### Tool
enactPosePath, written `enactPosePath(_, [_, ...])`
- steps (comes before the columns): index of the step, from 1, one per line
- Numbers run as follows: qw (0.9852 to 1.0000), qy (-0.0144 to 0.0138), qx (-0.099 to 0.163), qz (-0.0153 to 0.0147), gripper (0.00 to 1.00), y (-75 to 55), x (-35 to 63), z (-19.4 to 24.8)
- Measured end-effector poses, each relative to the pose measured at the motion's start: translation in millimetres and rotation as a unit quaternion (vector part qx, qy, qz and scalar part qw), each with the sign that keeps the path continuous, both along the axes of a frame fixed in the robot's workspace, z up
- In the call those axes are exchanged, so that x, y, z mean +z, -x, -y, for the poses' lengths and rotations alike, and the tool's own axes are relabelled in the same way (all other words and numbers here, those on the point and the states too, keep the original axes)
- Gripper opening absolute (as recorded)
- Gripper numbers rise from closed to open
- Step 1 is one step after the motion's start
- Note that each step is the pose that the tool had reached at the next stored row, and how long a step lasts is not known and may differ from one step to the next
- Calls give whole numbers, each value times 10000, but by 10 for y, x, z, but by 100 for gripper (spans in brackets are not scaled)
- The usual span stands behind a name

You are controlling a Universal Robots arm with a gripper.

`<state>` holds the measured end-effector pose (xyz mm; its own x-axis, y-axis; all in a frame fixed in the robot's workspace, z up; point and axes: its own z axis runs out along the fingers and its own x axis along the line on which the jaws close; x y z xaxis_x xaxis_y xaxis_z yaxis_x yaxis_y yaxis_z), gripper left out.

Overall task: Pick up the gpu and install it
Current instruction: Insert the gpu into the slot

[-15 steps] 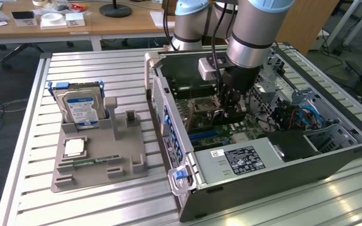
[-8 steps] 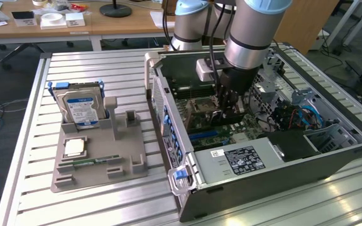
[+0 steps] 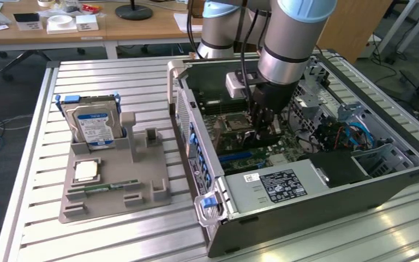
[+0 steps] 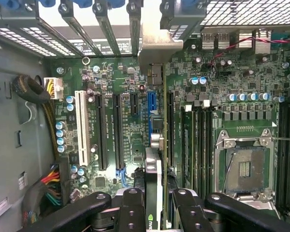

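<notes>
The gripper (image 4: 153, 205) pinches the gpu (image 4: 153, 181) edge-on between its fingers, so the pick-up is done. The card hangs inside the open computer case (image 3: 297, 191), over the motherboard (image 4: 121, 77), lined up near the blue slot (image 4: 151, 113), its metal bracket (image 4: 157, 48) by the rear openings. Whether it is seated I cannot tell; the install looks unfinished. Farther off, the hard drive (image 3: 93, 125) stands in the grey holder (image 3: 115, 185).

Exterior view: bright, even daylight from the exterior view's right; glare streaks on the table (image 3: 42, 229) slats; the case (image 3: 326, 196) interior sits in shade; slight softness throughout. Wrist view: evenly lit, motherboard (image 4: 121, 121) sharp; white blowout behind the slot covers (image 4: 87, 29); the near fingers (image 4: 130, 212) blurred.
</notes>
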<state>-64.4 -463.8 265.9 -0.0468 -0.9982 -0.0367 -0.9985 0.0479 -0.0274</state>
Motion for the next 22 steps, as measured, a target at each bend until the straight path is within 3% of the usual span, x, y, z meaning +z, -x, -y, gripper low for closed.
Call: enactPosePath(22, [10000,0,0,0,27,127,-35,7])
